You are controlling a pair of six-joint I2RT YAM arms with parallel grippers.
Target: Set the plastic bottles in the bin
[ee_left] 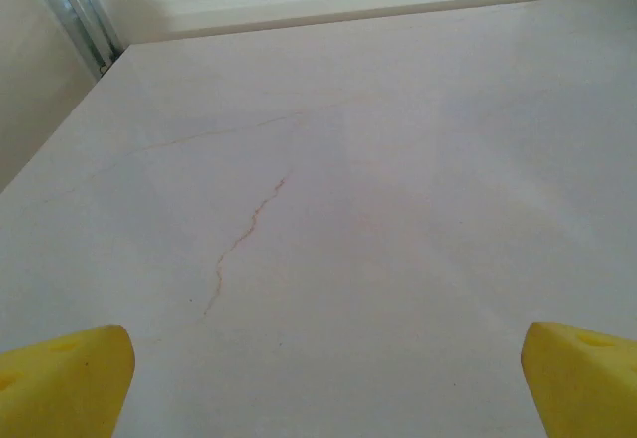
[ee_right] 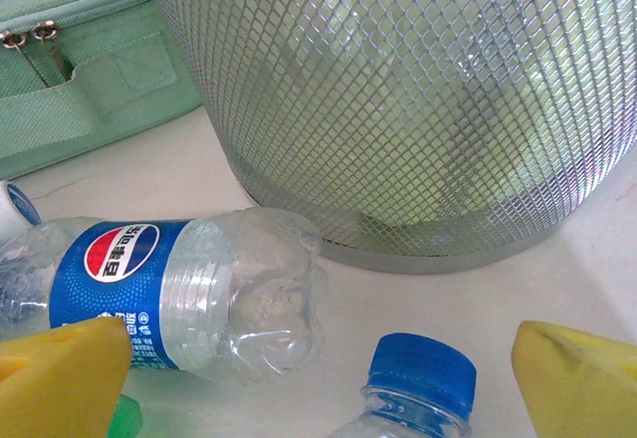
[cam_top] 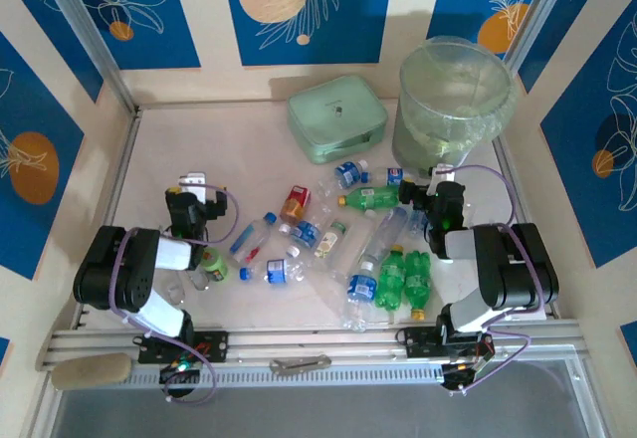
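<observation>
The right pincer (ee_right: 318,363) gapes wide, empty; just ahead-left a clear bottle (ee_right: 199,299) lies crosswise, its blue label showing the Pepsi roundel and Chinese lettering, the bin (ee_right: 418,109) straight beyond. The left pincer (ee_left: 323,358), equally wide and empty, faces bare table (ee_left: 348,159), so the right arm is nearer.

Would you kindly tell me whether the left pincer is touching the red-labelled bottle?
Apart. The top view shows bare table between the left pincer and the red-labelled bottle.
</observation>
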